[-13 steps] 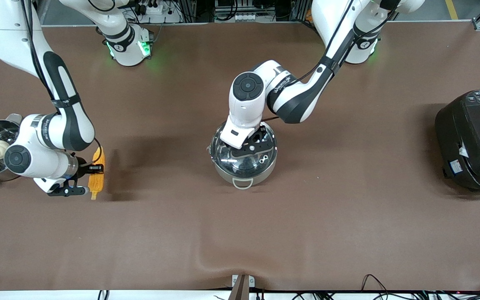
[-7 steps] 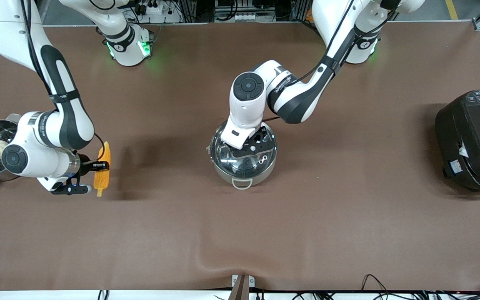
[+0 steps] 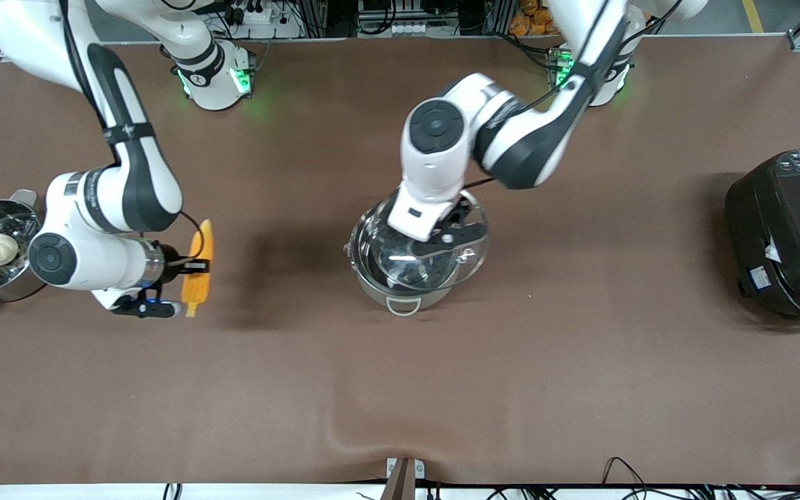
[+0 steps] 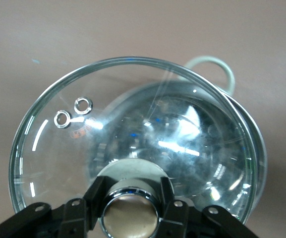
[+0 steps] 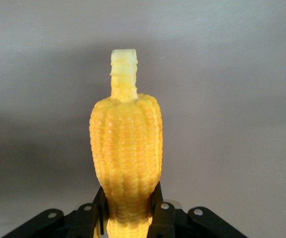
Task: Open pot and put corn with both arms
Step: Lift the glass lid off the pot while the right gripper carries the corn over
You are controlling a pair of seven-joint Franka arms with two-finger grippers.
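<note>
We see the left end effector point(image 3: 450, 232) clamping the lid point(image 3: 435, 244) knob, raised over the pot point(image 3: 400, 267) mid-tabletop; at the pot's nine o'clock, the right end effector point(image 3: 195, 267) grips the corn point(image 3: 200, 267) aloft.

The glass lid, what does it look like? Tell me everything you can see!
The glass lid is round, clear and shiny, with a metal rim, two tiny ringed holes and a round metal-looking knob. The left gripper is shut on that knob and holds the lid lifted and tilted above the open pot. Nothing else touches it.
</note>
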